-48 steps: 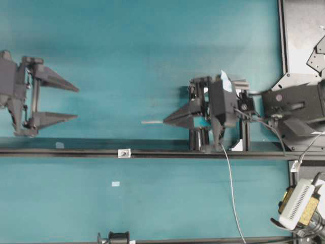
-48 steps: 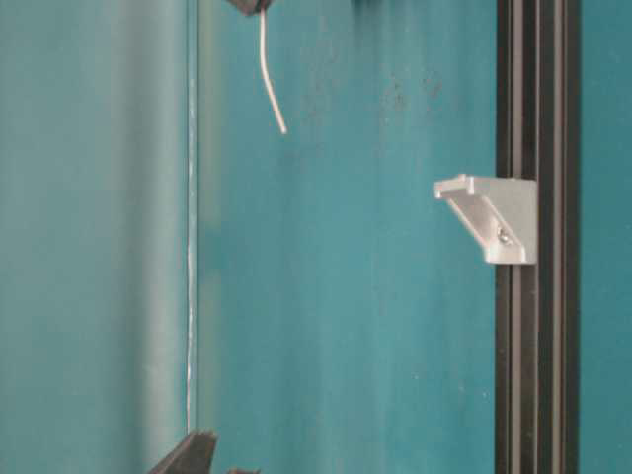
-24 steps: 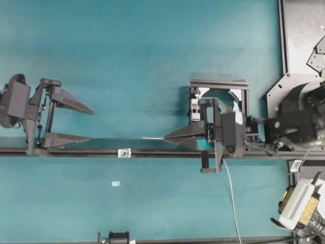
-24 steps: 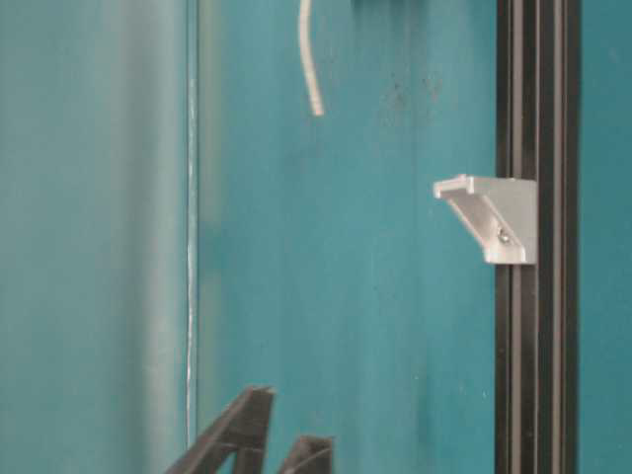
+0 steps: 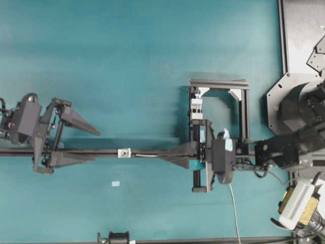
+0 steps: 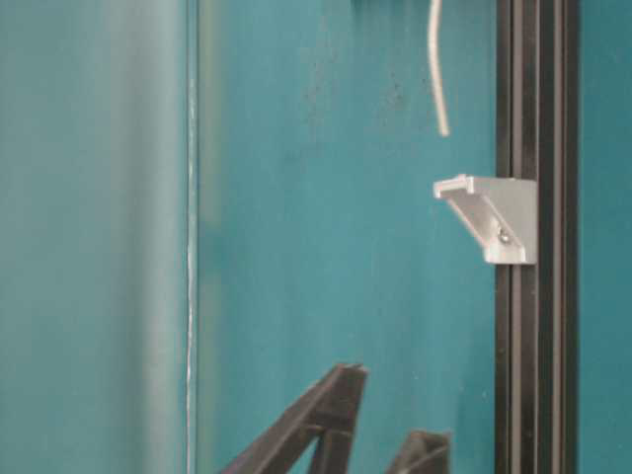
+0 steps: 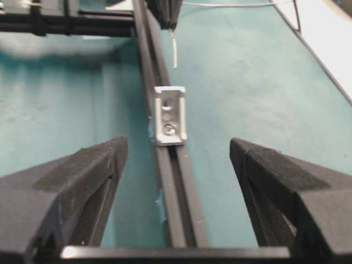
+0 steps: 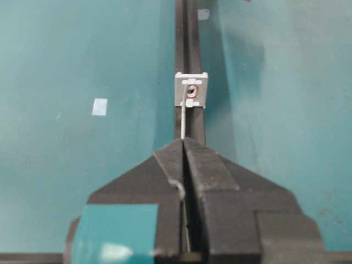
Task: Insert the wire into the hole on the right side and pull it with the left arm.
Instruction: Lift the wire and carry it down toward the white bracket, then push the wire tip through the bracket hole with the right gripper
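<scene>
One short free end of the wire (image 8: 182, 118) sticks out of the closed right end effector (image 8: 183, 144), which grips it, its tip just short of the hole (image 8: 191, 90) in the block (image 5: 123, 153) on the rail (image 5: 152, 152). The insertion is in hand: the tip probably must come down slightly and advance straight. Beyond the block, the left end effector (image 7: 179, 159) waits wide open and empty, straddling the rail.
</scene>
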Controlling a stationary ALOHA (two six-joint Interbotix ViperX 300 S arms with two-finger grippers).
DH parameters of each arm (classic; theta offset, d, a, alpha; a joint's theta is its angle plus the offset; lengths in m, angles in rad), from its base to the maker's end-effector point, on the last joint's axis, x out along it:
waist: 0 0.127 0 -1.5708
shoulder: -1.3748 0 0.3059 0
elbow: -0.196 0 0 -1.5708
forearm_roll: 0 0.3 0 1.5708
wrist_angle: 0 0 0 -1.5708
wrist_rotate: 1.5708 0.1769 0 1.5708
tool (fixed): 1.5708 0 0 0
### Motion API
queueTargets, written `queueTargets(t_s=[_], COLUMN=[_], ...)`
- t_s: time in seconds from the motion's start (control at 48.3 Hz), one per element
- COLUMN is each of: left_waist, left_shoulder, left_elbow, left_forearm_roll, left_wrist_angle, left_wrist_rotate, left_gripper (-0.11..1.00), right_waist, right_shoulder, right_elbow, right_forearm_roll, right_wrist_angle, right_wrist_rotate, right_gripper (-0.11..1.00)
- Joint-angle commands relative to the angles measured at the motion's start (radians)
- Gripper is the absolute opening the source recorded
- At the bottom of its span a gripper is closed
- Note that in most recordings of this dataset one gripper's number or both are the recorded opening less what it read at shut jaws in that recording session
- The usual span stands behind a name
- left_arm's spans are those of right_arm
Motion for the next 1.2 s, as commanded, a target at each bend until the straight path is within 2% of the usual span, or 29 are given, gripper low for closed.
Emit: queueTargets(t_s=[0.0, 0.228, 0.414, 0.622, 1.181], left_waist=[-0.015, -0.026, -0.028, -0.026, -0.028], left_shoulder=[0.002, 0.051, 0.086, 0.086, 0.086], left_elbow=[-0.026, -0.064, -0.071, -0.066, -0.071], left_forearm_roll=[-0.002, -0.002, -0.002, -0.002, -0.002], left_wrist_angle=[-0.011, -0.015, -0.067, -0.083, -0.083], left_wrist_rotate=[-0.003, -0.003, -0.005, -0.005, -0.003], left_gripper=[0.91, 0.91, 0.91, 0.91, 0.91], right_waist=[0.008, 0.008, 0.011, 0.011, 0.011], right_shoulder=[0.008, 0.026, 0.054, 0.081, 0.086], right_elbow=[-0.02, -0.02, -0.02, -0.02, -0.026], right_forearm_roll=[0.005, 0.012, 0.015, 0.015, 0.015], right_wrist_angle=[-0.029, -0.046, -0.061, -0.101, -0.103], right_wrist_rotate=[0.002, 0.002, 0.005, 0.008, 0.008], right_gripper=[0.02, 0.02, 0.02, 0.02, 0.02])
